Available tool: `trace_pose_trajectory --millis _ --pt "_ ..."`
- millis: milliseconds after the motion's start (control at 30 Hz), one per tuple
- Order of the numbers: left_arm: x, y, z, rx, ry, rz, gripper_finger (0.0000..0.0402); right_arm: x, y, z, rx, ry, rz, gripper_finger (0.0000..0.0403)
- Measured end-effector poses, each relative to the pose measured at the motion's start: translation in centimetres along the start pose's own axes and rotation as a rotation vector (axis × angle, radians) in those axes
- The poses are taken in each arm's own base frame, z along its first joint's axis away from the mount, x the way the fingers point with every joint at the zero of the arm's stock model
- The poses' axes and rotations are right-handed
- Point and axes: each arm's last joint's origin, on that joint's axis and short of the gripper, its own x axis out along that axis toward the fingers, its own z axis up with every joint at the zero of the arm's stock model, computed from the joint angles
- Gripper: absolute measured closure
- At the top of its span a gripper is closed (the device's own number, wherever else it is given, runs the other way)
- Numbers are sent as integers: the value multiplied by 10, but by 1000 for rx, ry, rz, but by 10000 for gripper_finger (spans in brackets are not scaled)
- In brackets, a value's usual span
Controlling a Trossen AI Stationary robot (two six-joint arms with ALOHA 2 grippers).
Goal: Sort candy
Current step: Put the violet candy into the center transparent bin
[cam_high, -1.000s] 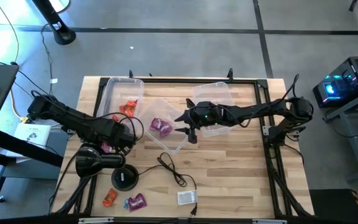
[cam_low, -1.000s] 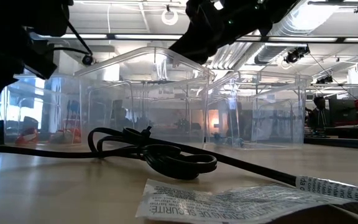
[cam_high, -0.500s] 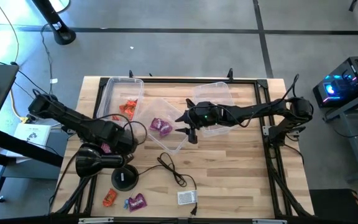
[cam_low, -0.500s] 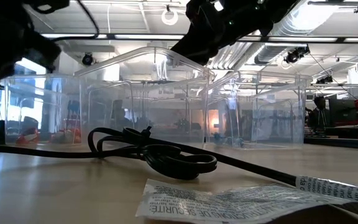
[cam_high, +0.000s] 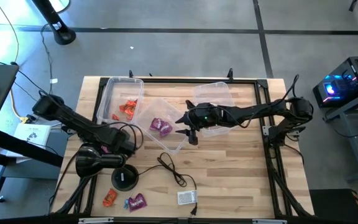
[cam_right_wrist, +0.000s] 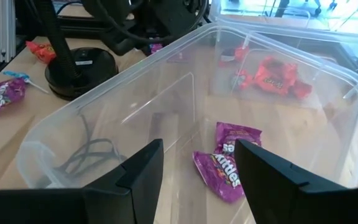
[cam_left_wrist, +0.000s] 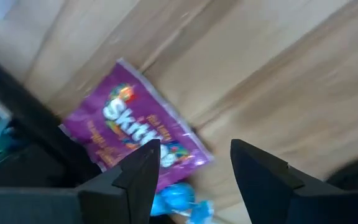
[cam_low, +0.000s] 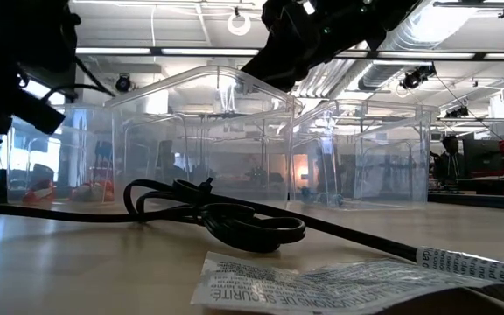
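Observation:
My left gripper [cam_high: 113,146] hovers open over the table's left side, just above a purple Skittles packet [cam_left_wrist: 135,138] lying flat on the wood, with a light blue sweet [cam_left_wrist: 178,205] beside it. My right gripper [cam_high: 184,128] hangs open over the middle clear bin [cam_high: 174,144], where purple packets [cam_right_wrist: 224,163] lie on the floor. Orange-red sweets [cam_high: 127,107] sit in the left bin [cam_high: 106,93]. An orange sweet [cam_high: 109,198], a purple packet [cam_high: 137,201] and a blue sweet [cam_high: 127,204] lie near the near edge.
A third clear bin [cam_high: 218,93] stands at the far right of the row. A black lamp-like object [cam_high: 95,159], a round black base [cam_high: 124,178], a coiled black cable [cam_high: 173,168] and a white packet [cam_high: 187,197] lie on the near half of the table.
My left arm has shifted slightly, with its gripper edging toward the near edge above the purple packet. My right arm has kept still over the middle bin.

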Motion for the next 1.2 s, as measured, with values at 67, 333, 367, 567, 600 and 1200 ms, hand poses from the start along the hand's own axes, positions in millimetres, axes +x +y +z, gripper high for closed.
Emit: trace_pose_trajectory --millis 67,333,367,567,600,1200 --pt "3 -2 1 -1 11 25 213 0 0 0 0 0 0 210" --pt "27 -13 6 -12 85 191 213 0 3 0 4 3 8 210" --pt "29 -15 7 -12 95 211 213 0 4 0 4 3 9 210" --pt "37 -19 8 -1 119 257 214 1 10 -1 -4 14 26 210" --pt "37 -19 8 5 117 249 216 1 12 -1 -5 20 30 210" --pt "29 -26 12 162 45 123 397 0 39 -7 -9 104 94 210"
